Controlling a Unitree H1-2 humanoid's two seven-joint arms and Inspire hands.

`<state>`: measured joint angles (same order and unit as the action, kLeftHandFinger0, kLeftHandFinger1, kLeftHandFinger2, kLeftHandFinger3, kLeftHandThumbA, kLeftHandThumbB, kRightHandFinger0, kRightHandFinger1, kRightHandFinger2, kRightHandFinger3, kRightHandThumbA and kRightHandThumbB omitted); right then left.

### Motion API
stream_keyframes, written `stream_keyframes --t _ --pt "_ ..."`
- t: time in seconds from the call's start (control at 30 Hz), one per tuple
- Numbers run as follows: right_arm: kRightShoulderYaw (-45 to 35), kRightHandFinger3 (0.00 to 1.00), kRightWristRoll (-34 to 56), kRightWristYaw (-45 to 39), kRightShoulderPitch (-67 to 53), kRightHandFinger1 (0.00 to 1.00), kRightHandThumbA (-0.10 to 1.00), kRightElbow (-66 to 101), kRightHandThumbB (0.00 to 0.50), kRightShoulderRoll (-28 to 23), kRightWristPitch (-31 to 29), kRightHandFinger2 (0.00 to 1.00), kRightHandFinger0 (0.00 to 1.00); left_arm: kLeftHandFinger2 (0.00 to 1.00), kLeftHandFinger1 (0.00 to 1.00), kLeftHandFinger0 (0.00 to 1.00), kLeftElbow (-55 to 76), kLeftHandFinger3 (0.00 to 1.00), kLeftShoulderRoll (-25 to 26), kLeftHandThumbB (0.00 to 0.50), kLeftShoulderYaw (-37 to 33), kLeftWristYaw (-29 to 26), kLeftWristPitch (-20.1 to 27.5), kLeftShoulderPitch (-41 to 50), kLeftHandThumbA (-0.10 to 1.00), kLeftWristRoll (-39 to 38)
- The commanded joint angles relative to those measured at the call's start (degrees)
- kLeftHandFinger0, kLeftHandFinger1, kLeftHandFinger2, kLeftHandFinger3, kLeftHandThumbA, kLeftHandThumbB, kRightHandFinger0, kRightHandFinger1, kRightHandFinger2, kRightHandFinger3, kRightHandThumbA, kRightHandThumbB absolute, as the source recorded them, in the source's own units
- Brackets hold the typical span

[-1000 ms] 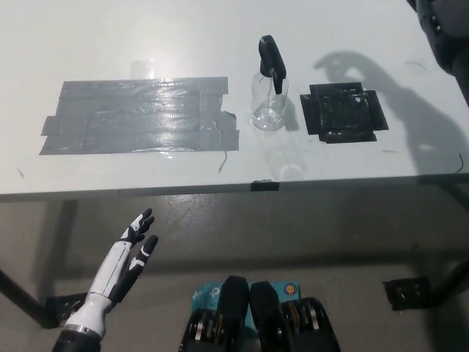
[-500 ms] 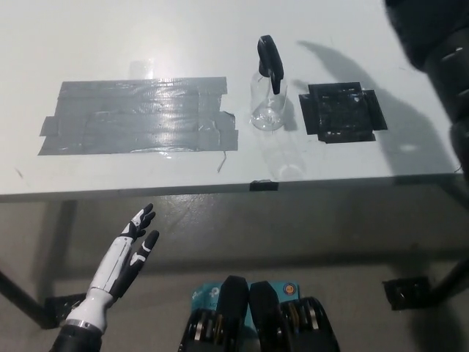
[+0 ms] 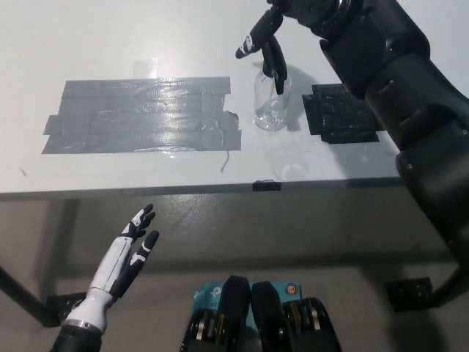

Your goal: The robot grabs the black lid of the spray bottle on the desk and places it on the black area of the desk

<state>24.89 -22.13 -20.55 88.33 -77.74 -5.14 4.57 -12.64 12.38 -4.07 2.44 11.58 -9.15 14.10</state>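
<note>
While the left hand (image 3: 130, 251) rests below the desk (image 3: 146, 44), fingers spread, the right hand (image 3: 270, 33) hangs spread over the bottle (image 3: 271, 106).

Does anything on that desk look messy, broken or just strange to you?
Nothing is spilled or broken. The clear bottle stands upright. The grey tape patch is laid unevenly, with ragged ends and a loose strip curling off its lower right corner. The black area is partly hidden under the right arm. The right hand hangs over the bottle's top.
</note>
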Motion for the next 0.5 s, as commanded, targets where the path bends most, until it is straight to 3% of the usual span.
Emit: stream_keyframes --t 0.0,0.17,0.47 --pt "1.99 1.0 -2.78 0.68 2.76 1.0 0.88 -0.14 0.5 -1.01 1.14 1.0 1.0 1.0 1.0 1.0 0.95 1.0 0.77 0.068 0.11 0.43 1.46 -1.11 1.0 -0.89" --pt "2.32 1.0 -2.55 0.16 2.17 1.0 0.75 -1.08 0.5 -1.81 1.63 1.0 1.0 1.0 1.0 1.0 0.81 1.0 0.87 0.068 0.1 0.72 1.54 -1.18 1.0 -1.16" --pt "4.99 1.0 -4.12 -3.86 2.54 1.0 0.71 -2.04 0.5 -3.33 2.8 1.0 1.0 1.0 1.0 1.0 0.28 1.0 1.0 0.076 0.19 0.73 1.88 -1.82 1.0 -0.94"
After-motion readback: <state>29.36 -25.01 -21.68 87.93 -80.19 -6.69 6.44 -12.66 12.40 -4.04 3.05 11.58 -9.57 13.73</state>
